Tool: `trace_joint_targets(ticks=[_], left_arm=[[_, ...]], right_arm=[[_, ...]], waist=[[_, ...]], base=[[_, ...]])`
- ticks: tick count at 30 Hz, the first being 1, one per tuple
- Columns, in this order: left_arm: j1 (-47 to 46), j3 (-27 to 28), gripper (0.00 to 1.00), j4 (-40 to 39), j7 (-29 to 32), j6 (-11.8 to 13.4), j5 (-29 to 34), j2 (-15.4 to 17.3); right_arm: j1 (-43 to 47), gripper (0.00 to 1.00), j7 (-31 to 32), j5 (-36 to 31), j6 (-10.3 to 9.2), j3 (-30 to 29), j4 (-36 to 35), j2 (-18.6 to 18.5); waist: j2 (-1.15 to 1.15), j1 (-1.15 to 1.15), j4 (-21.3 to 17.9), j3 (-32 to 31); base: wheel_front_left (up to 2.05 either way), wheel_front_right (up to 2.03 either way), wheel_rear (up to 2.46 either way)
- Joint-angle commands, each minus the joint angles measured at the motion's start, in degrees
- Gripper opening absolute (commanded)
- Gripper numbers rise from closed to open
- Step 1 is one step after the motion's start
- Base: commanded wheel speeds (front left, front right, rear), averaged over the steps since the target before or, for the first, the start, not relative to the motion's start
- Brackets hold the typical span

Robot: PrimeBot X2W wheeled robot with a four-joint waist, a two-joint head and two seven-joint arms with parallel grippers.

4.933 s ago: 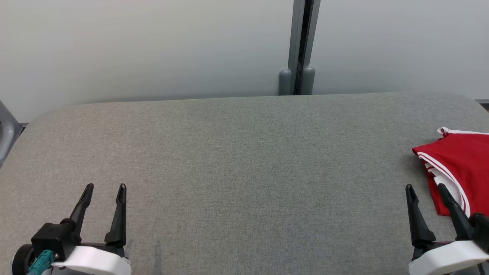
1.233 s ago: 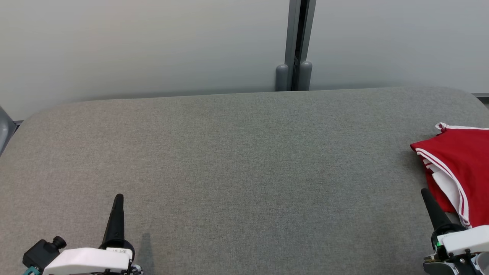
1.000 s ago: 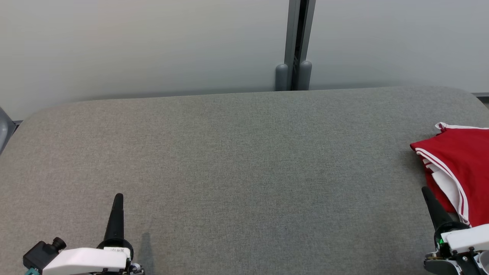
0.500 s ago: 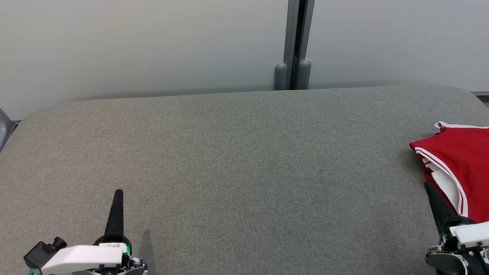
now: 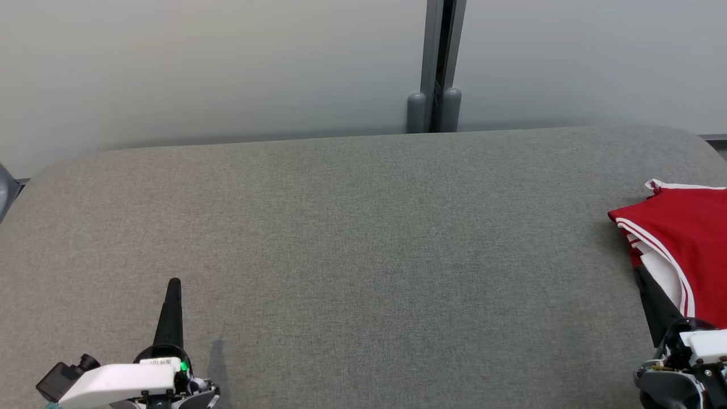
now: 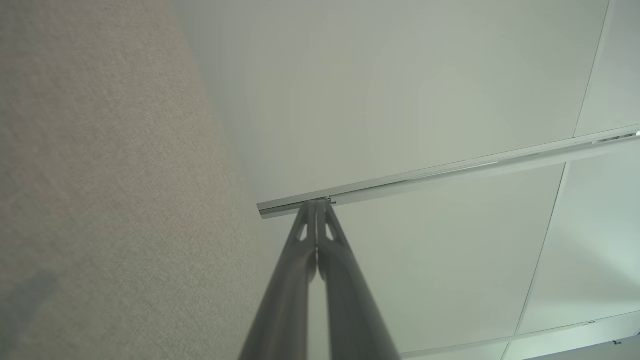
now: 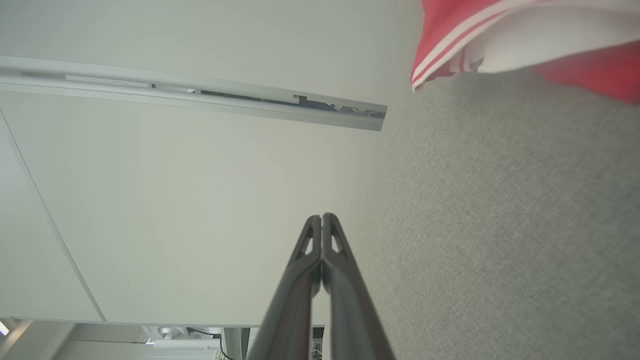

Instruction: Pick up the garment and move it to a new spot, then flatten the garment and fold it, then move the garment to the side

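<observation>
Left gripper [image 6: 316, 206] above the counter [image 6: 100, 175].
Fingers [image 6: 295, 280] pressed together; grey fabric counter to the gripper's left, pale wall [image 6: 400, 90] ahead, metal rail [image 6: 450, 172] beyond the tips.

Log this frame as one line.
garment: red, right edge of table, not held | left gripper: shut, empty | right gripper: shut, empty, beside garment

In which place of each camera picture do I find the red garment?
Head view: the red garment lies at the right edge, on the grey table.
Right wrist view: it is in the top right corner, on the table.
Left wrist view: grey table at the left, pale wall at the right.
Shared landmark: the grey wall post, upright in the head view, slanted in both wrist views.
</observation>
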Motion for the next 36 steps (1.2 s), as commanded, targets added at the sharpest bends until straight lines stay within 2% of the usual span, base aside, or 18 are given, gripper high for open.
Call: trace_joint_targets(ticks=[1, 21, 36], left_arm=[[-1.25, 0.31, 0.0, -0.03, 0.24, -0.6, -0.85, -0.05], [-1.72, 1.08, 0.0, 0.27, 0.75, -1.67, -7.42, -1.17], [-1.7, 1.05, 0.0, 0.26, 0.66, -1.6, -7.24, -1.15]], right_arm=[[-0.97, 0.0, 0.41, 1.0, 0.04, -0.31, 0.0, -0.57], [-2.37, 0.0, 1.92, 8.64, 0.04, -1.47, 1.96, -0.7], [-2.31, 0.0, 1.84, 8.36, 0.04, -1.43, 1.91, -0.68]], waist=[[0.0, 0.0, -0.01, 0.01], [0.0, 0.0, -0.22, 0.23], [0.0, 0.0, -0.22, 0.23]], base=[[0.0, 0.0, 0.0], [0.0, 0.0, 0.0], [0.0, 0.0, 0.0]])
